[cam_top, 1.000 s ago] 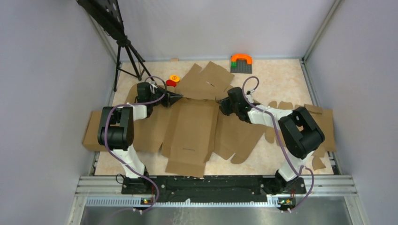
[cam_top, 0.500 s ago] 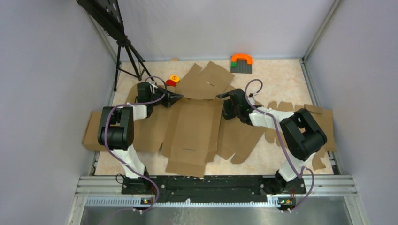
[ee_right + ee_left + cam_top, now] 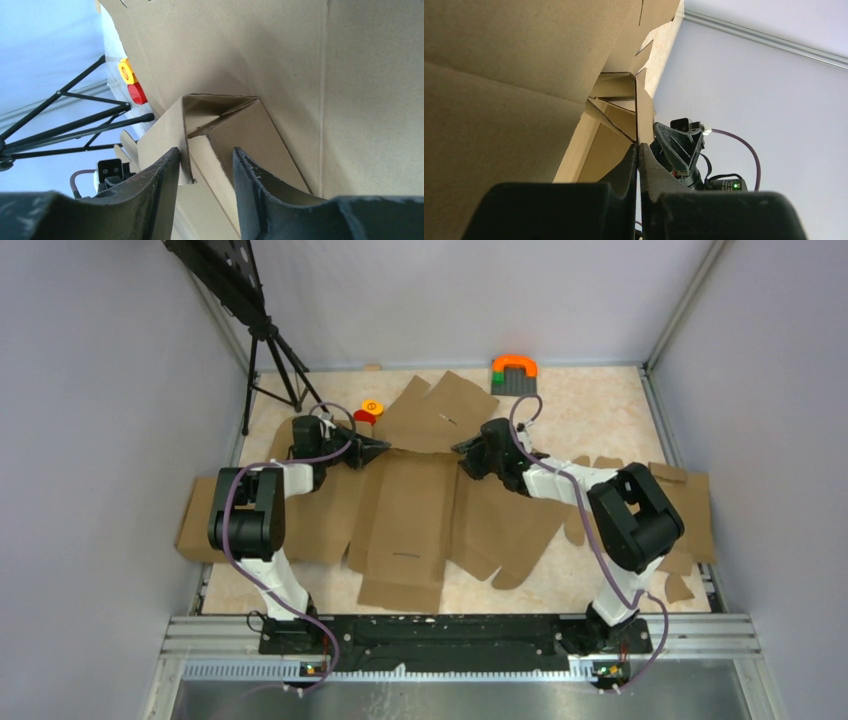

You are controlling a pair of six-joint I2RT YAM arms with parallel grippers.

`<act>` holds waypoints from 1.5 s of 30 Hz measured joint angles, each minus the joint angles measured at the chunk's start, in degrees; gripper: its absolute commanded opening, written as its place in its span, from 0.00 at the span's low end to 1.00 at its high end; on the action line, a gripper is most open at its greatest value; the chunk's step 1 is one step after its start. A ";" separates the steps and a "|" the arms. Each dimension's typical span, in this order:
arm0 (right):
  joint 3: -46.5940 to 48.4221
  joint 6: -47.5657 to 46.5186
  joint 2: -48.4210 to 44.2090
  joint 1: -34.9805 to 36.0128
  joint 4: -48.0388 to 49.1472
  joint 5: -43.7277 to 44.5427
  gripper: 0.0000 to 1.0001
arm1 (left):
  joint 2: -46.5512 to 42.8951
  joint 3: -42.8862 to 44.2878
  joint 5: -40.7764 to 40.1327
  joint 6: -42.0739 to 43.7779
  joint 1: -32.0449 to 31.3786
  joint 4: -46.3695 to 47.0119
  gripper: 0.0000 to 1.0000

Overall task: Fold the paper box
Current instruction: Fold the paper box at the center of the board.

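Note:
The paper box (image 3: 410, 515) is a large brown die-cut sheet lying mid-table, its far corner flaps raised. My left gripper (image 3: 385, 447) is at the far left corner. In the left wrist view it (image 3: 638, 150) is shut on a thin upright flap edge (image 3: 644, 107) of the box. My right gripper (image 3: 462, 450) is at the far right corner, facing the left one. Its jaws (image 3: 205, 156) stand apart around a folded-up flap (image 3: 167, 132); the left finger (image 3: 160, 172) touches the flap's outer face, and a gap shows before the right finger (image 3: 250, 172).
Another cardboard sheet (image 3: 440, 410) lies behind the box. A red and yellow toy (image 3: 368, 412) sits beside the left gripper. An orange and green piece on a grey plate (image 3: 514, 370) stands at the back. Tripod legs (image 3: 275, 360) rise at back left; cardboard pieces (image 3: 690, 510) lie on the right.
The right gripper pulled back and opened wide, then moved left onto the box's far right corner and narrowed around the flap. The left gripper held still, shut.

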 measured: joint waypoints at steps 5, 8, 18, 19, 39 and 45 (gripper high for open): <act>3.08 -3.02 1.86 -0.02 -2.51 -0.11 0.33 | 0.00 0.00 -0.04 0.24 -0.02 -0.09 0.00; 3.37 -3.96 2.47 -0.02 -2.58 -0.11 0.31 | 0.00 0.00 0.02 0.50 -0.04 -0.33 0.01; 3.37 -7.13 2.56 0.00 -2.49 -0.11 0.25 | -0.02 1.88 0.72 5.60 -0.39 -6.78 0.40; 3.37 -7.39 2.56 0.00 -2.49 -0.11 0.25 | -0.02 2.60 0.72 6.58 -0.48 -7.96 0.44; 3.37 -10.36 2.56 0.04 -2.45 -0.11 0.25 | -4.94 21.16 -8.68 32.28 -1.99 -45.77 0.56; 3.37 -10.75 2.56 0.04 -2.36 -0.13 0.25 | -7.19 22.03 -12.59 36.13 -1.97 -50.16 0.53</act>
